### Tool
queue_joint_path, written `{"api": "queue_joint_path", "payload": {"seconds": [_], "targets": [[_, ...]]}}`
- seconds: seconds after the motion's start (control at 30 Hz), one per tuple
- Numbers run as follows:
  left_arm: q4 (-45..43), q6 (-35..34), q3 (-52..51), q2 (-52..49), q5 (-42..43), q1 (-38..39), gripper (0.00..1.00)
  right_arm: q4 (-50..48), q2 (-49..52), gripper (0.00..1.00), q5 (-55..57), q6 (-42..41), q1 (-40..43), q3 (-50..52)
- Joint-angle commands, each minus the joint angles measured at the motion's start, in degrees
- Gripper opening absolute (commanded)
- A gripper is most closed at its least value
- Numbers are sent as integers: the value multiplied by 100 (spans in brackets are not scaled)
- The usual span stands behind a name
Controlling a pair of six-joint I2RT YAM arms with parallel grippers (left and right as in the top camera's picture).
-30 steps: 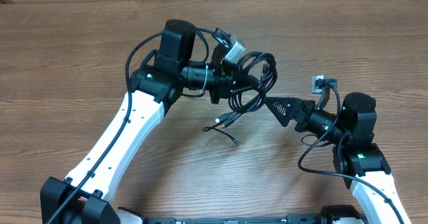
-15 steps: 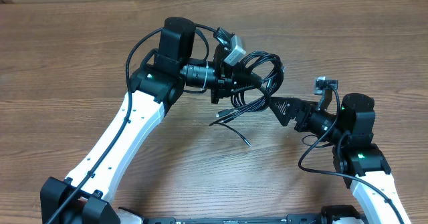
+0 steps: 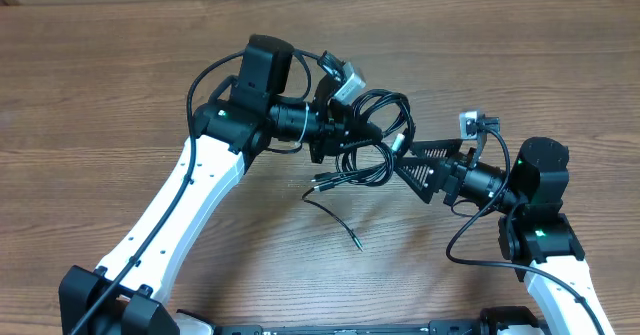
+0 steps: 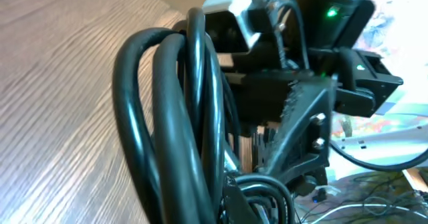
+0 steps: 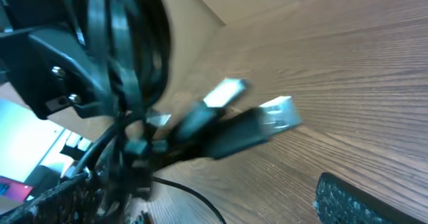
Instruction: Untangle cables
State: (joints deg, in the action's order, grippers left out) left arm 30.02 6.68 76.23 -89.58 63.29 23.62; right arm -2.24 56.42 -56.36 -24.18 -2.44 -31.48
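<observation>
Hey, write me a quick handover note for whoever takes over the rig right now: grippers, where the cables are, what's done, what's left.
Left gripper: shut on the cables, holding the looped bundle.
Right gripper: open, tips at the bundle's right edge, gripping nothing. Its wrist view shows silvery plug ends just ahead.
Cables: bunched in loops at the left gripper; one loose strand hangs above the table.
Done: bundle gripped, one strand hanging free.
Left: the loops are tangled. Probably close the right gripper on a plug end and draw it out, then work through the rest.
</observation>
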Motion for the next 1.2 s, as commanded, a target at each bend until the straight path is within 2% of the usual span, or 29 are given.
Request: {"api": "queue_joint_path", "payload": {"seconds": [0.0, 0.23, 0.33, 0.57, 0.83, 0.93, 1.17], "targets": [[146, 181, 92, 87, -199, 24, 4, -22, -42, 100, -85, 20, -7, -74], [1003, 1010, 90, 87, -173, 348, 4, 568, -39, 100, 879, 2, -7, -74], [1047, 1154, 90, 87, -177, 555, 4, 608, -39, 100, 946, 2, -7, -74], [1045, 1154, 92, 87, -166, 592, 4, 1338, -39, 100, 2175, 2, -4, -74], [813, 1158, 92, 87, 732, 586, 4, 1460, -35, 100, 2441, 4, -7, -74], [896, 1156, 92, 90, 905, 518, 4, 1762, -35, 100, 3016, -9, -7, -74], [898, 1130, 92, 90, 1591, -120, 4, 2240, -35, 100, 4227, -807, -4, -74]]}}
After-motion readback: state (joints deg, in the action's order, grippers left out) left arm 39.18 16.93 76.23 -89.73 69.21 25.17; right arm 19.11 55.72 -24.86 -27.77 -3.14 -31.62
